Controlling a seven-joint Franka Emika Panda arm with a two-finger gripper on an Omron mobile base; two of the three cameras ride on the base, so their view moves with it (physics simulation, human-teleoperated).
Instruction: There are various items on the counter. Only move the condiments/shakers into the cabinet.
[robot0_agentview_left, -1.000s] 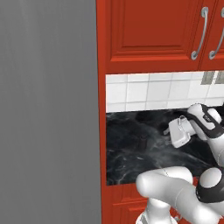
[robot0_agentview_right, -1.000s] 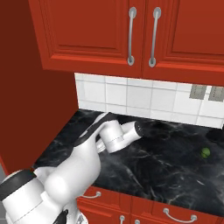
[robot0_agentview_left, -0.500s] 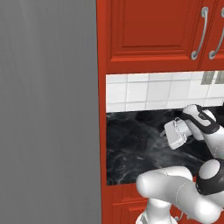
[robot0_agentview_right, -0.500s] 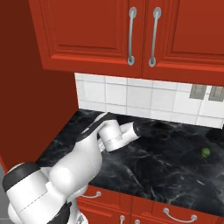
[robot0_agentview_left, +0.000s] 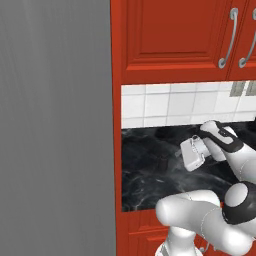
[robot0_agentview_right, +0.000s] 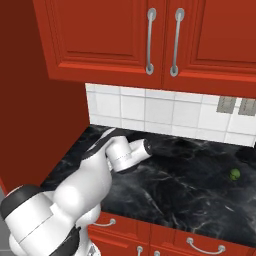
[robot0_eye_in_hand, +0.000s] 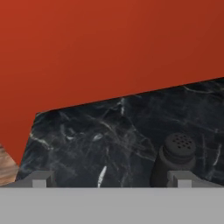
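Red side wall at left, black table running right from it. Dark shaker with a holed top stands upright on the table, low and right in the hand view, just ahead of the right fingertip. Tool hangs with jaws wide, holding nothing. The shaker is probably the small dark shape left of the hand in the left base view. Best approach: shift right until the shaker sits between the fingers, level, then close on its waist. Cabinet door above looks shut.
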